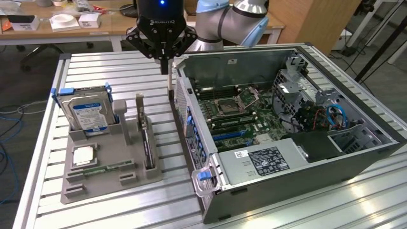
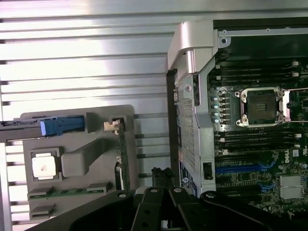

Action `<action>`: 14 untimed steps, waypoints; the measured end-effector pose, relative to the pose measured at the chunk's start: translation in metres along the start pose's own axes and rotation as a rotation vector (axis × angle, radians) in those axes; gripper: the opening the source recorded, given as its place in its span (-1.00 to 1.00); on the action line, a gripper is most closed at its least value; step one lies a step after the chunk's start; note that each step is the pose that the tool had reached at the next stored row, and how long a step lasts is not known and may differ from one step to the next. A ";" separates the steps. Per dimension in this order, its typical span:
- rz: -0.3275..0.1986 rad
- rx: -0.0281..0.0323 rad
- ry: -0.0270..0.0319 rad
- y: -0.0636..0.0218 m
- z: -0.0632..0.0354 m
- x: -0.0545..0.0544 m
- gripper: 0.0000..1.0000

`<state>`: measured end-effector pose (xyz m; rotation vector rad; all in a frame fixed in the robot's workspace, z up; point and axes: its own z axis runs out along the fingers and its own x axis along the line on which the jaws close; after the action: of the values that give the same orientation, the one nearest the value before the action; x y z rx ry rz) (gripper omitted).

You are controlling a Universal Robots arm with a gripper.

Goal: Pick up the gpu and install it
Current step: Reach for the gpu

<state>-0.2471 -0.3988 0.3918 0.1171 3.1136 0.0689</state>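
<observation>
On the slatted aluminium counter: a grey moulded tray toward the exterior view's left, and an open dark tower computer case lying on its side toward the right.

Standing on edge in a narrow slot along the tray's case-facing side: the gpu, a thin flat dark card with a silvery metal bracket at its far end. Seated in the slot, untouched, not lifted.

Also in the tray: a silver hard drive with a blue-and-white label, upright in a blue frame; a square silver processor chip, lying flat; a slim green memory stick in a groove nearer the front.

Above the counter, over the gap between tray and case and near the case's far corner: the black pincer, pointing down, fingers pressed together, gripping nothing. Clear of the gpu, higher than it and beyond its bracket end.

Inside the case: a dark green motherboard with a square processor socket and blue expansion slots.
</observation>
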 end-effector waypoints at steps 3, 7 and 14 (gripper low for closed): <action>0.000 0.0000 0.0001 -0.0002 -0.0001 0.002 -0.79; 0.000 0.0000 0.0000 -0.0004 -0.0002 0.005 -0.79; 0.000 0.0000 0.0000 -0.0008 -0.0003 0.011 -0.79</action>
<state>-0.2576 -0.3989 0.3917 0.1170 3.1136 0.0689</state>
